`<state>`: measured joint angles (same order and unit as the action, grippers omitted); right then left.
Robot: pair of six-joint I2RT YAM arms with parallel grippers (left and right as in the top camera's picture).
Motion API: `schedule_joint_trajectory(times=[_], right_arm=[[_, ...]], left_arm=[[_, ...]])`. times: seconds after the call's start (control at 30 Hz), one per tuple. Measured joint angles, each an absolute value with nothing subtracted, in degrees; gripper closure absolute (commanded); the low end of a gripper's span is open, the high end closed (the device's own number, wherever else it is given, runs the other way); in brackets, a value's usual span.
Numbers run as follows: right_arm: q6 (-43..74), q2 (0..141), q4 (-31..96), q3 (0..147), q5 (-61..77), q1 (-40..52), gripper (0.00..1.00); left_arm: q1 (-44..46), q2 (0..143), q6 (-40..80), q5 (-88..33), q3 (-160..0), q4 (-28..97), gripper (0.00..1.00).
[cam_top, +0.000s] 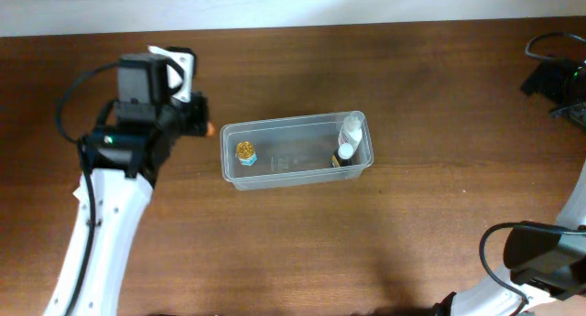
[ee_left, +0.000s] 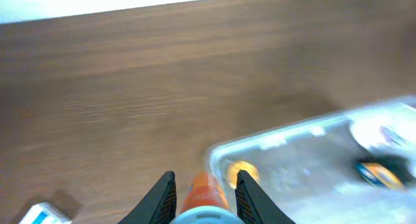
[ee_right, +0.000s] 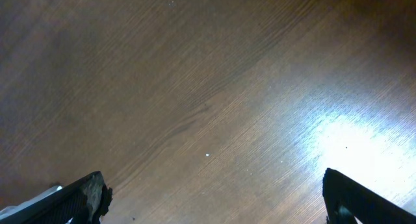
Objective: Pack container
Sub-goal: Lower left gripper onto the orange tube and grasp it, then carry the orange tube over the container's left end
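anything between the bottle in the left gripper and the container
Nothing visible. The left gripper holds the orange-capped bottle just off the container's left end, with only bare table between. A gold-capped bottle sits inside that end; the middle is free.

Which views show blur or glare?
Left wrist: blurred, with the container and the held bottle smeared. Right wrist: bright glare patch on the table at right, grain otherwise clear. Overhead: left arm blurred, the rest sharp, no glare.
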<state>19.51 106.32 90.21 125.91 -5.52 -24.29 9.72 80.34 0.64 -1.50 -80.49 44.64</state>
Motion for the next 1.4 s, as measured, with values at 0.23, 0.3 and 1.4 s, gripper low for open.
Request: schedule_joint_trajectory(times=[0.23,0.3,1.4], right_arm=[[19.49,106.32,90.21,125.91,-5.52,-24.29,0.02],[19.49,106.32,90.24,125.91,-5.52,-24.29,0.02],[19.51,106.32,90.24,125.91,-5.52,-24.29,0.02]], left_arm=[[19.33,78.04,0.64,-1.54,-80.51,48.66,0.76],[20.97,78.11,0.62,-1.52,-80.47,48.84,0.76],[23.88,93.71,0.67,3.99,-72.77,39.94,0.76]])
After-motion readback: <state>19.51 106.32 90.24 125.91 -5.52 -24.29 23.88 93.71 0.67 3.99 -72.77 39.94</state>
